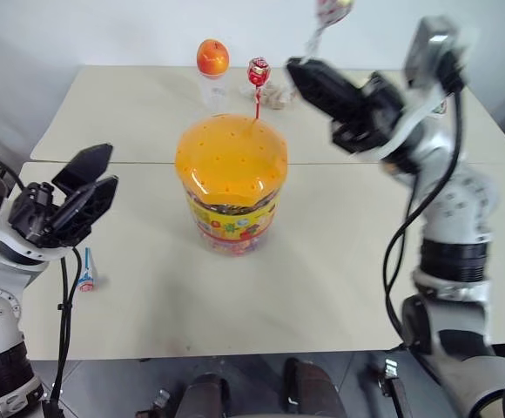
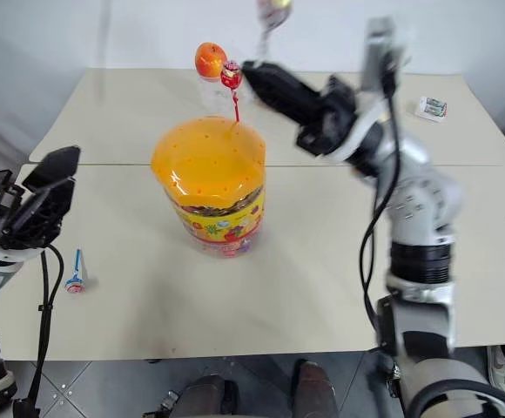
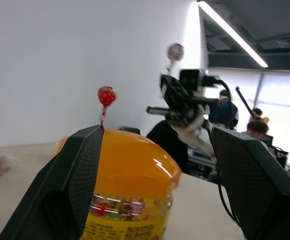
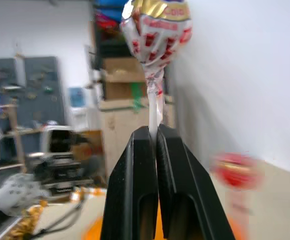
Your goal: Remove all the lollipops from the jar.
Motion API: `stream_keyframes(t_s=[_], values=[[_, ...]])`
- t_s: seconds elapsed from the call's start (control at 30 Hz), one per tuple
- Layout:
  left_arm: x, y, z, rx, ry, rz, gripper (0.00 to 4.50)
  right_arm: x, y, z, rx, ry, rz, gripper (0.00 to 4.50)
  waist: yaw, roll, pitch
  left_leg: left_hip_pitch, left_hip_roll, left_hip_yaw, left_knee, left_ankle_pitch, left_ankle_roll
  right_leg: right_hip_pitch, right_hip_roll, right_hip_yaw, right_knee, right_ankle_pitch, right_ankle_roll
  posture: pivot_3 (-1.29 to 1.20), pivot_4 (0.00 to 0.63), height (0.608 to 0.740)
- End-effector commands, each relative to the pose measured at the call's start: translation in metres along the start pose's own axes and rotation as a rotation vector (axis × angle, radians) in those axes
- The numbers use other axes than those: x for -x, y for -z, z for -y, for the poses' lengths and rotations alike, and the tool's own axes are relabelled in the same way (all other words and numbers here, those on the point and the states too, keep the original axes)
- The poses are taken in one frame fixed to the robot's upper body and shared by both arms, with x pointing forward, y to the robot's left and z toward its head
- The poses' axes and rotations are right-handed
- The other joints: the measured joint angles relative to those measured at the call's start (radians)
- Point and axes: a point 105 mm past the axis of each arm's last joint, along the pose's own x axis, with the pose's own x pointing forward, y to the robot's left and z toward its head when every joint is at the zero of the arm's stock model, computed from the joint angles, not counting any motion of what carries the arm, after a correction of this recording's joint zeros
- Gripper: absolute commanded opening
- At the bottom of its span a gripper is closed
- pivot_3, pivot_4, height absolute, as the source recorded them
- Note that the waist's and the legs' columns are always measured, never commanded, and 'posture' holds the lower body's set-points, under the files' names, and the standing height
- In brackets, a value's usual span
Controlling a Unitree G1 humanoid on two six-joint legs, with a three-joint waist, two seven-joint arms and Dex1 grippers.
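Two pale tables stand pushed together before a white wall, and the jar sits upright in the middle, near the seam. My right gripper is shut on the white stick of the silvery-brown lollipop, lifted clear above and to the right of the orange lid. My left gripper hangs open to the left of the jar, holding nothing. The red lollipop stands in a hole at the far edge of the lid. The blue lollipop lies on the near table at the left.

I judge these sweets very light, and the thin stick stiff but easy to slip, so I pinch high on the stick, not the crinkly wrapper. On the wrapper I see red letters, but they are too blurred to read; the jar label shows colourful pictures and printed text.
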Motion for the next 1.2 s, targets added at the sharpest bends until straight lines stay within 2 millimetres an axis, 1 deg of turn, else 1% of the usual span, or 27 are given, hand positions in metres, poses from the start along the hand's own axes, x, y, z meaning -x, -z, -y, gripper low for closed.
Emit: stream_keyframes(t_s=[0.03,0.07,0.1,0.13,0.17,0.2,0.27,0.3,0.37,0.4,0.43,0.5,0.6,0.63,0.67,0.7,0.77,0.83,0.93,0.97,1.07,1.13,1.2], values=[[0.012,0.038,0.017,0.0,0.113,-0.315,3.65,0.083,0.038,0.023,0.039,0.244,-0.507,0.02,0.001,0.0,0.0,0.0,0.0,0.0,-0.001,0.0,0.0,0.0,0.0,0.0,0.0,0.0,0.0,0.0,0.15,0.74],[0.018,0.049,0.022,0.012,0.144,-0.403,3.65,0.114,0.051,0.025,0.035,0.313,-0.682,0.02,0.007,-0.001,-0.001,0.0,0.0,0.0,-0.003,0.0,0.0,0.0,0.0,-0.001,-0.002,0.0,0.0,0.0,0.15,0.74],[0.023,0.057,0.026,0.009,0.172,-0.455,3.65,0.141,0.064,0.025,0.044,0.375,-0.828,0.02,0.01,-0.001,-0.001,0.001,0.0,0.0,-0.006,-0.001,0.001,0.0,0.0,-0.001,-0.003,0.0,0.0,0.0,0.15,0.74],[0.025,0.059,0.028,0.005,0.192,-0.464,3.65,0.154,0.07,0.023,0.011,0.413,-0.871,0.02,0.01,-0.001,-0.001,0.001,0.0,0.003,-0.007,-0.002,0.002,-0.001,0.0,-0.001,-0.004,0.0,0.0,0.0,0.15,0.74],[0.024,0.058,0.028,-0.003,0.196,-0.451,3.65,0.159,0.074,0.02,-0.023,0.434,-0.876,0.02,0.009,-0.001,0.0,0.001,0.0,0.007,-0.007,-0.003,0.003,-0.002,0.0,-0.001,-0.005,0.0,0.0,0.0,0.15,0.74],[0.023,0.058,0.027,-0.013,0.2,-0.444,3.65,0.169,0.081,0.018,-0.04,0.456,-0.924,0.02,0.001,0.0,0.0,0.0,0.001,0.011,-0.007,-0.003,0.003,-0.004,-0.001,-0.001,-0.006,0.0,0.0,0.0,0.15,0.74],[0.02,0.058,0.025,-0.024,0.208,-0.438,3.65,0.187,0.095,0.016,-0.009,0.467,-1.026,0.02,-0.008,0.003,0.001,0.0,0.002,0.016,-0.002,-0.003,0.003,-0.004,-0.001,-0.001,-0.005,0.0,0.0,0.0,0.15,0.74],[0.017,0.057,0.024,-0.032,0.21,-0.426,3.65,0.204,0.106,0.016,0.031,0.476,-1.107,0.02,-0.007,0.004,0.001,0.001,0.003,0.018,-0.001,-0.003,0.002,-0.004,-0.001,0.0,-0.004,0.0,0.0,0.0,0.15,0.74],[0.012,0.056,0.022,-0.037,0.219,-0.409,3.65,0.24,0.126,0.014,0.047,0.508,-1.296,0.02,-0.003,0.005,0.001,0.003,0.003,0.018,0.0,-0.002,0.002,-0.002,-0.001,0.001,-0.003,0.001,-0.001,0.0,0.15,0.74],[0.01,0.055,0.022,-0.046,0.229,-0.396,3.65,0.251,0.133,0.013,0.039,0.525,-1.341,0.02,-0.002,0.005,0.001,0.003,0.003,0.018,0.001,-0.002,0.002,-0.002,-0.002,0.001,-0.003,0.001,-0.002,0.0,0.15,0.74],[0.009,0.056,0.022,-0.048,0.232,-0.397,3.65,0.255,0.136,0.014,0.032,0.544,-1.326,0.02,-0.001,0.005,0.001,0.003,0.003,0.018,0.002,-0.002,0.002,-0.002,-0.002,0.001,-0.003,0.001,-0.002,0.0,0.15,0.74],[0.007,0.056,0.023,-0.042,0.243,-0.397,3.65,0.256,0.138,0.015,0.005,0.558,-1.272,0.02,0.0,0.004,0.0,0.002,0.003,0.018,0.003,-0.002,0.003,-0.002,-0.002,0.001,-0.003,0.001,-0.001,0.0,0.15,0.74],[0.006,0.054,0.022,-0.046,0.242,-0.395,3.65,0.258,0.138,0.015,-0.037,0.581,-1.229,0.73,-0.001,0.003,0.0,0.002,0.003,0.017,0.003,-0.002,0.003,-0.002,-0.002,0.0,-0.003,0.002,-0.001,0.0,0.15,0.74],[0.005,0.054,0.022,-0.049,0.235,-0.39,3.65,0.258,0.138,0.013,-0.04,0.567,-1.223,1.05,-0.001,0.003,0.0,0.002,0.003,0.017,0.003,-0.002,0.003,-0.002,-0.002,0.0,-0.003,0.002,-0.001,0.0,0.15,0.74],[0.006,0.053,0.022,-0.047,0.226,-0.387,3.65,0.253,0.135,0.014,-0.024,0.545,-1.178,1.28,-0.001,0.003,0.0,0.002,0.003,0.017,0.003,-0.002,0.003,-0.002,-0.002,-0.001,-0.003,0.002,-0.001,0.0,0.15,0.74],[0.006,0.05,0.02,-0.046,0.205,-0.367,3.65,0.242,0.128,0.013,-0.002,0.497,-1.1,1.67,0.0,0.003,0.0,0.002,0.003,0.017,0.002,-0.002,0.003,-0.002,-0.002,-0.001,-0.003,0.002,-0.001,0.0,0.15,0.74],[0.005,0.04,0.016,-0.039,0.146,-0.295,3.65,0.21,0.102,0.017,0.087,0.408,-0.85,2.28,0.0,0.004,0.0,0.002,0.003,0.016,0.002,-0.002,0.003,-0.002,-0.002,-0.001,-0.003,0.002,-0.001,0.0,0.15,0.74],[0.005,0.031,0.01,-0.035,0.085,-0.219,3.65,0.187,0.081,0.02,0.142,0.359,-0.683,2.91,-0.001,0.004,0.0,0.002,0.003,0.016,0.003,-0.002,0.003,-0.002,-0.002,-0.001,-0.003,0.002,-0.001,0.0,0.15,0.74],[0.007,0.012,-0.003,-0.044,-0.032,-0.089,3.65,0.154,0.057,0.021,0.148,0.292,-0.525,3.82,-0.001,0.005,0.001,0.002,0.003,0.015,0.003,-0.002,0.003,-0.002,-0.002,-0.001,-0.003,0.002,-0.001,0.0,0.15,0.74],[0.007,0.006,-0.008,-0.047,-0.071,-0.049,3.65,0.141,0.049,0.021,0.147,0.268,-0.476,3.82,-0.001,0.005,0.001,0.002,0.003,0.014,0.003,-0.002,0.003,-0.002,-0.002,-0.001,-0.001,0.002,-0.001,0.0,0.15,0.74],[0.01,-0.018,-0.028,-0.048,-0.211,0.099,3.65,0.09,0.03,0.026,0.147,0.206,-0.333,3.82,-0.002,0.005,0.001,0.002,0.003,0.013,0.004,-0.002,0.003,-0.002,-0.002,-0.001,-0.001,0.002,-0.001,0.0,0.15,0.74],[0.01,-0.028,-0.033,-0.033,-0.242,0.171,3.65,0.063,0.026,0.033,0.125,0.203,-0.294,3.82,-0.004,0.005,0.001,0.002,0.003,0.013,0.004,-0.002,0.002,-0.002,-0.002,-0.001,0.0,0.002,-0.001,0.0,0.15,0.74],[0.006,-0.027,-0.033,-0.015,-0.232,0.168,3.65,0.035,0.03,0.038,0.078,0.189,-0.294,3.82,-0.005,0.005,0.001,0.002,0.003,0.013,0.004,-0.002,0.002,-0.003,-0.002,-0.002,0.001,0.002,-0.001,0.0,0.15,0.74]])
